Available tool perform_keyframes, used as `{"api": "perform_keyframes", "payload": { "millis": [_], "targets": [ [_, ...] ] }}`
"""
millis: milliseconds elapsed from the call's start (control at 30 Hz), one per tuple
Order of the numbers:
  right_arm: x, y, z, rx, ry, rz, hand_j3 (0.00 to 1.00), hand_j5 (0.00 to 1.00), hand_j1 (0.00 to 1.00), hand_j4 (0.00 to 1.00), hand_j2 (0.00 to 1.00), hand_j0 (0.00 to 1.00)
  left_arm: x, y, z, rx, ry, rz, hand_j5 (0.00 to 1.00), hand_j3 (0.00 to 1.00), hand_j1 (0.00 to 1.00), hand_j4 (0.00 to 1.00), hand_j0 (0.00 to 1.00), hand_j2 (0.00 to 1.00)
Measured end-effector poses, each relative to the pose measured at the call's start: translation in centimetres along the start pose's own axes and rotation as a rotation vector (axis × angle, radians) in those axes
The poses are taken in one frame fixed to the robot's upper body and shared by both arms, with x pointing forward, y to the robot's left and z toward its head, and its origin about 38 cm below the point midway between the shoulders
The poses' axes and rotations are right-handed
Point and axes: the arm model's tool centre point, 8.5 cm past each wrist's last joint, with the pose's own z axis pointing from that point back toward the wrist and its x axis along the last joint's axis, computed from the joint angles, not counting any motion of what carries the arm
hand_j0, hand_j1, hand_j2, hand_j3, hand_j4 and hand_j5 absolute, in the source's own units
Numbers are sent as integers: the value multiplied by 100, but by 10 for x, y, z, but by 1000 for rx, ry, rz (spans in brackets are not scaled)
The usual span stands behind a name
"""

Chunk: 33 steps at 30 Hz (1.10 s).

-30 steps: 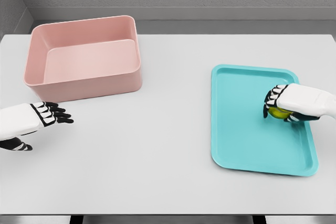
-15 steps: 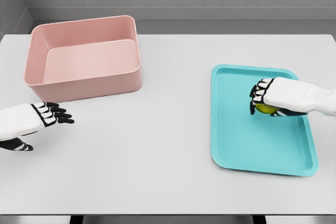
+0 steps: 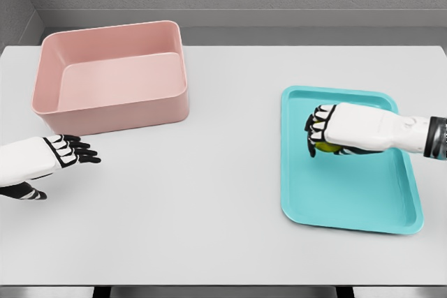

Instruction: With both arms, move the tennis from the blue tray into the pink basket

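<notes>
My right hand (image 3: 320, 132) is curled over the yellow-green tennis ball (image 3: 325, 148), of which only a sliver shows under the palm. It hovers over the left part of the blue tray (image 3: 349, 193), on the right side of the table. The pink basket (image 3: 112, 75) stands empty at the far left. My left hand (image 3: 70, 153) rests low at the left edge, in front of the basket, fingers stretched out and holding nothing.
The white table (image 3: 223, 172) spreads between tray and basket. A grey wall runs behind the table's far edge.
My right hand has carried the ball leftward across the tray, from its right part to near its left side. The left hand has barely moved.
</notes>
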Motion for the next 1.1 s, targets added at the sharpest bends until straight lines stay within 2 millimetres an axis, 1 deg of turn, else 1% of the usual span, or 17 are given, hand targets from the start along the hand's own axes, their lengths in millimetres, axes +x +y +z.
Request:
{"api": "perform_keyframes", "payload": {
  "millis": [333, 600, 633, 867, 1100],
  "targets": [
    [17, -8, -31, 1, -78, 29, 43, 43, 43, 43, 43, 43, 0, 0, 0, 0, 0, 0, 100, 100, 100, 100, 100, 100],
    [29, -21, -58, -3, -139, 63, 43, 43, 43, 43, 43, 43, 0, 0, 0, 0, 0, 0, 100, 100, 100, 100, 100, 100],
    [30, -26, -62, -7, -147, 75, 43, 43, 43, 43, 43, 43, 0, 0, 0, 0, 0, 0, 100, 100, 100, 100, 100, 100],
    [52, -17, -94, 24, -233, 75, 43, 43, 43, 43, 43, 43, 0, 0, 0, 0, 0, -1, 100, 100, 100, 100, 100, 100],
    [68, -27, -118, 17, -296, 113, 43, 43, 43, 43, 43, 43, 0, 0, 0, -1, 0, -1, 100, 100, 100, 100, 100, 100]
  ]
}}
